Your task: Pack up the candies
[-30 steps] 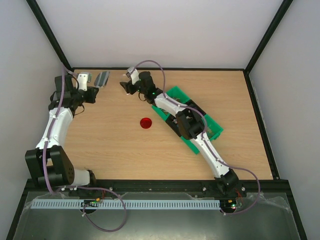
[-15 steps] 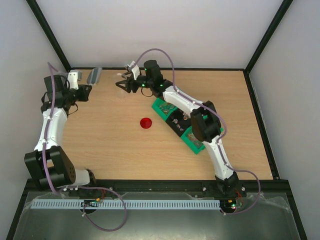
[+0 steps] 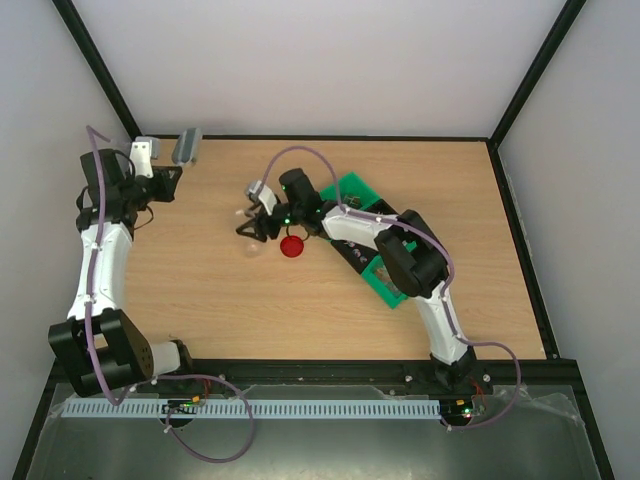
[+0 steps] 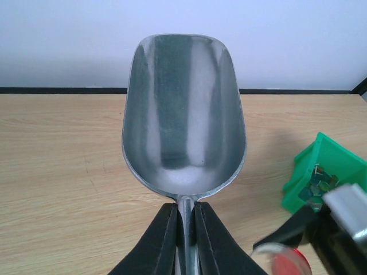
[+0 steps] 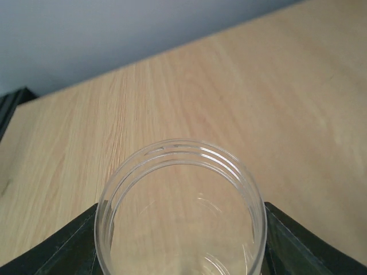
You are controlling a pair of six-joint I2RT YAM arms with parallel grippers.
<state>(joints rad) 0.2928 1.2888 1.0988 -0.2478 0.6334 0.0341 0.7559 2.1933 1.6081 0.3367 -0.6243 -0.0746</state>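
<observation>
Candies (image 4: 319, 180) lie spread in the compartments of the green and black bin (image 3: 352, 188), which sits on the table (image 3: 200, 290) right of centre. In the top view the right arm stretches across the bin and hides most of what is in it. None of the sweets show in the clear jar (image 5: 179, 146), which looks empty. The right gripper (image 3: 254, 228) has its fingers set partway apart and pressed against the jar's two sides, holding it left of the bin and just beside the red lid (image 3: 292, 247). Whether the jar's base is on the wood cannot be told. At the far left corner the left gripper (image 4: 184, 226) is clamped fully on the thin handle of the metal scoop (image 4: 183, 114), whose bowl is empty and roughly level. The step in hand appears to be placing the jar so it can be filled. To do that well, the jar should go down upright with its mouth facing up, clear of the lid so that neither gets knocked. It should also sit close enough to the bin that the scoop's trip is short. A steady hold on the jar would likely help while sweets are poured, since light plastic may tip. The right forearm probably needs to swing off the bin first, or the scoop will have no open path to the candies.
</observation>
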